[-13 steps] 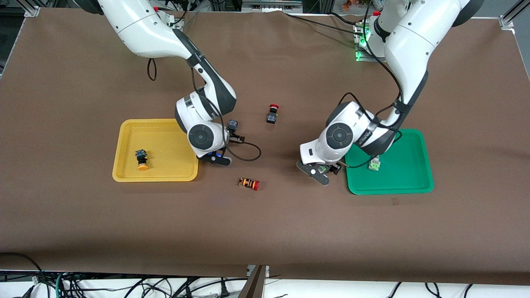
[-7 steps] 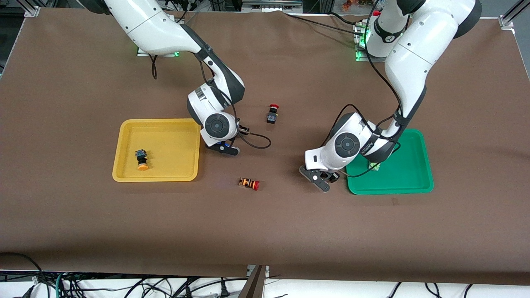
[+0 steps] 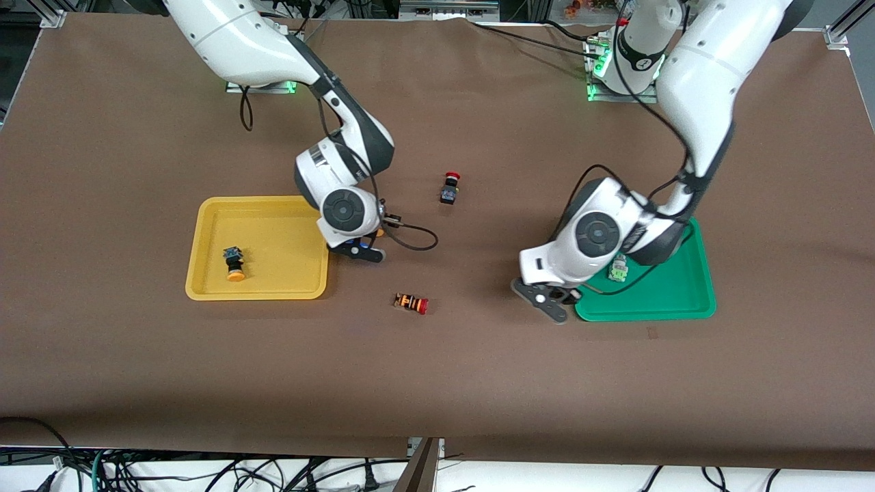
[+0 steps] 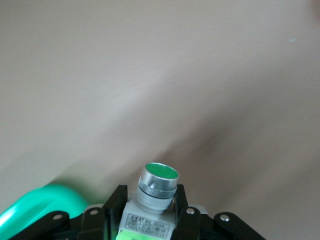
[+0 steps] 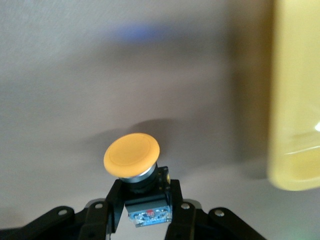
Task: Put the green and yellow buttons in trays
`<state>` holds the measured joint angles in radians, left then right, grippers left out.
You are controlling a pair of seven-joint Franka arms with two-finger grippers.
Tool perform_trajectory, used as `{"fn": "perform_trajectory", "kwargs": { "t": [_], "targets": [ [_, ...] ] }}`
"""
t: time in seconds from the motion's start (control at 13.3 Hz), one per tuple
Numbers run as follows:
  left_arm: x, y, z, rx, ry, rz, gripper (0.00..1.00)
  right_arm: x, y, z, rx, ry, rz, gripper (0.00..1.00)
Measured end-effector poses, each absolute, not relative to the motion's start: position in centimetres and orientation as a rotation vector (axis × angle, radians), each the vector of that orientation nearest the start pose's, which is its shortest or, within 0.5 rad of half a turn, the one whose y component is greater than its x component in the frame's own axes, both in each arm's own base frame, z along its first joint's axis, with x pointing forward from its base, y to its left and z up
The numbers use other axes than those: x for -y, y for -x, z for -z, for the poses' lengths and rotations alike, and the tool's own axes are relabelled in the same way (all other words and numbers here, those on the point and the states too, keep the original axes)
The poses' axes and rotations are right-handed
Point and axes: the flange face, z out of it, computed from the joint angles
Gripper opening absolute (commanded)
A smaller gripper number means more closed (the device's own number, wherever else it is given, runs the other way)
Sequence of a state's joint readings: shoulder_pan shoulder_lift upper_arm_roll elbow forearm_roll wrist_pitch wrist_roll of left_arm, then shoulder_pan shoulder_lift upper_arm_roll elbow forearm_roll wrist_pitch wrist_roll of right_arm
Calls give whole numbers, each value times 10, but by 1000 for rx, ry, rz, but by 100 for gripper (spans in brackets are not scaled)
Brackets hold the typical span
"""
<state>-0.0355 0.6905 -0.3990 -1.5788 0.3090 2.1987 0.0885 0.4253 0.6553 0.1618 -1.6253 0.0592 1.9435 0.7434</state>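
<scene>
Gripping a green button, our left gripper hangs mid-frame beside the green tray; our right gripper pinches a yellow button (beside the yellow tray).

- The right arm reaches down from its base, wrist bent; the right gripper hangs just beside the yellow tray, fingers clamped on a yellow-capped button.
- The left gripper hangs beside the green tray, fingers clamped on a green-capped button.
</scene>
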Motion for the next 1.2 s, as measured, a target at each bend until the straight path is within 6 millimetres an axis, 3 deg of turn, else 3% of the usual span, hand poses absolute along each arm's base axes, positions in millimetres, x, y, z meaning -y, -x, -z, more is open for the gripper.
{"fn": "perform_trajectory", "kwargs": {
  "t": [0.15,0.23,0.3,0.38,0.45,0.53,0.6,0.75,0.83,0.98,1.2],
  "targets": [
    [195,-657,-285,-857,2970,-137,37,-304,-577,-251,-194,3185,-611,0],
    [168,-655,-288,-806,2962,-232,39,-270,-593,-258,-123,3192,-616,0],
    [144,-654,-284,-759,2960,-311,58,-237,-606,-258,-53,3196,-620,0],
    [117,-653,-274,-716,2963,-371,100,-207,-614,-252,-2,3198,-629,0],
    [89,-653,-262,-702,2970,-414,100,-185,-618,-241,21,3198,-632,0],
    [65,-653,-253,-700,2980,-444,100,-173,-618,-228,28,3199,-620,34],
    [44,-654,-249,-697,2990,-458,100,-168,-615,-212,25,3202,-608,99],
    [29,-656,-262,-689,2995,-457,100,-169,-612,-201,33,3205,-585,100],
    [36,-659,-286,-690,2989,-429,100,-172,-616,-209,36,3206,-547,100],
    [60,-656,-371,-656,2958,-348,100,-169,-634,-262,17,3206,-427,100],
    [65,-640,-499,-557,2926,-281,100,-155,-646,-393,-28,3186,-283,100]
  ]
}}
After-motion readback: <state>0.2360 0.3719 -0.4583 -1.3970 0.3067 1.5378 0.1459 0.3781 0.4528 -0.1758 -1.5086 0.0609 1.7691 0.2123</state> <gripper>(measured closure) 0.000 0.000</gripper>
